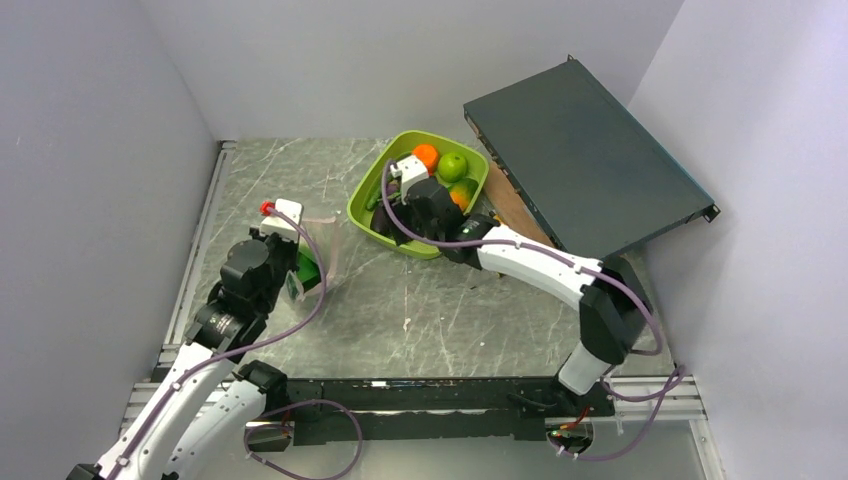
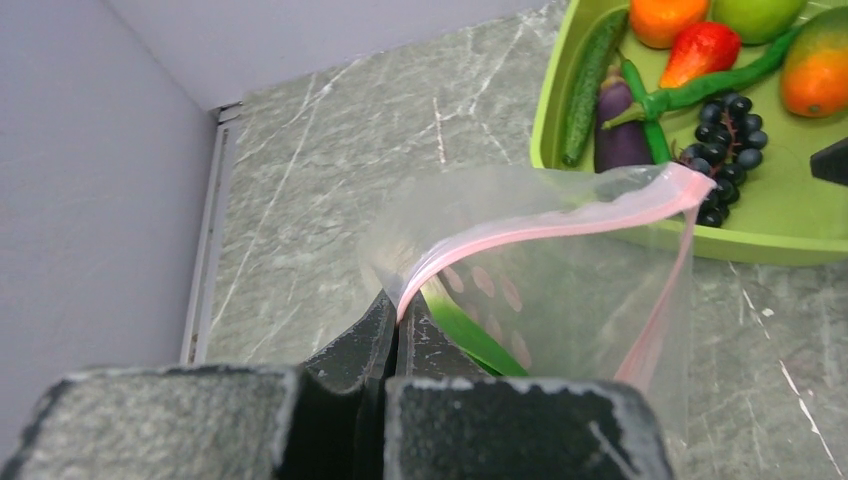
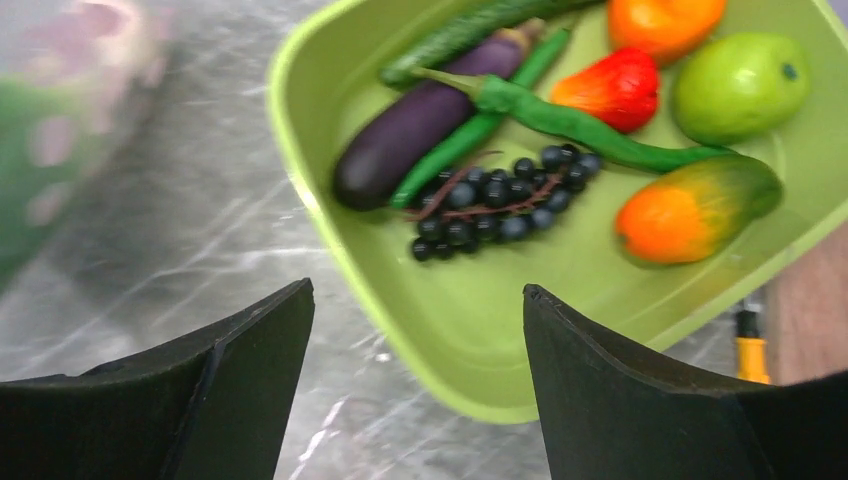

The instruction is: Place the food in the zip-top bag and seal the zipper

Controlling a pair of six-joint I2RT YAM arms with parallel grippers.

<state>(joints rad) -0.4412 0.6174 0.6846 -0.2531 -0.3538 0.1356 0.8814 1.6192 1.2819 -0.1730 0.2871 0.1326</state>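
**Op:** Top view: where is everything?
**Guide:** Panel A, top view. The zip-top bag [image 1: 325, 248] hangs from the left end effector, left of ctr, mouth up. Most of the food [image 1: 462, 192] sits in the lime tray [image 1: 362, 212] just beside it, w/ the orange [image 1: 426, 156] and green apple [image 1: 453, 165] at the far end.

**Op:** Left wrist?
**Guide:** Panel B. The left end effector [image 2: 395, 325] is fully closed, pinching the bag's mouth edge at one end of the zipper [image 2: 560, 222]. The mouth gapes toward the tray. A green-and-white piece, prob. the leek [image 2: 470, 338], already lies inside. Expect the film to be thin, floppy and slick. It holds shape only where you pinch it, so your grip belongs on the pink strip, likely the stiffest part.

**Op:** Right wrist?
**Guide:** Panel C. The right end effector [image 3: 415, 320] hangs over the tray's near rim, jaws wide apart, nothing betw. them. Below lie the eggplant [image 3: 420, 125], grapes [image 3: 500, 195], red pepper [image 3: 615, 88] and a long green pod [image 3: 570, 125]. All look like hard, light, glossy toys: not fragile, but apt to squirt out of a pinch. Take the eggplant across its thick middle. Take the grapes across the cluster, where the bumps give purchase. Round fruit will likely roll, so centre your jaws.
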